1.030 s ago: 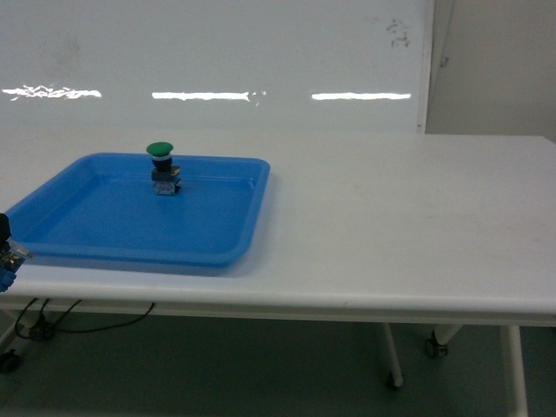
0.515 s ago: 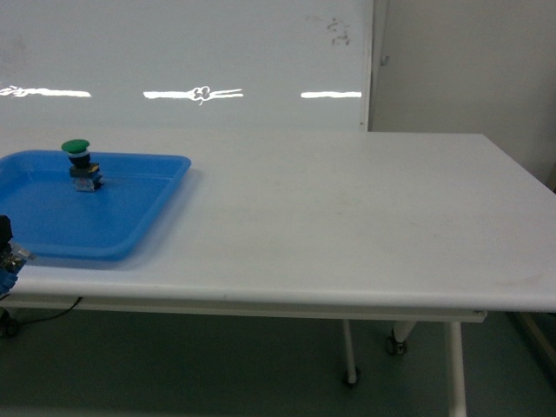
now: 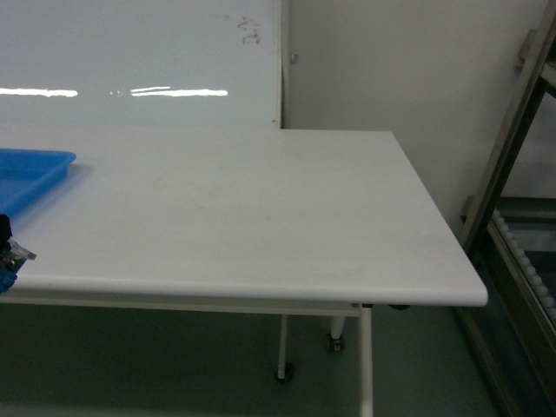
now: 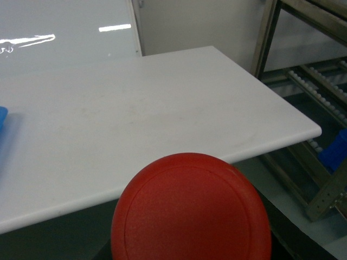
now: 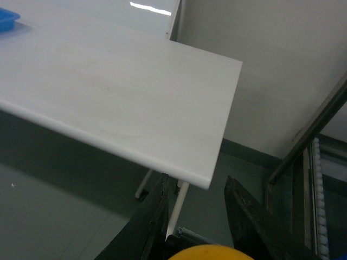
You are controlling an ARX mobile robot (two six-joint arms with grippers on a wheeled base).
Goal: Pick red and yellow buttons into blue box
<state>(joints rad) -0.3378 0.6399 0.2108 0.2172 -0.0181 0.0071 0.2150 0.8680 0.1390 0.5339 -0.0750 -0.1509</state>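
1. Two buttons in sight, one per wrist camera, both off the long white table [image 3: 261, 208] and below its front edge.
2. Red round mushroom-cap button [image 4: 191, 211] fills the bottom of the left wrist view, cap facing the lens, in front of the table's near edge. Left gripper's fingers hidden behind the cap; cannot tell whether the jaws grip it or how they stand.
3. Yellow round button cap [image 5: 210, 252], only its top arc visible at the bottom edge of the right wrist view, sits between the two dark fingers [image 5: 154, 225] of the right gripper [image 5: 200, 227]. The fingers stand close on either side of the cap; contact itself is cut off by the frame, so the grip cannot be confirmed.
4. Shallow blue plastic tray [image 3: 26, 174] lies on the table's left end, only its corner showing in the head view.
5. Metal roller rack [image 3: 521, 226] stands to the right of the table, apart from it.
6. Blue box partly visible at the roller rack, at the right edge of the left wrist view.
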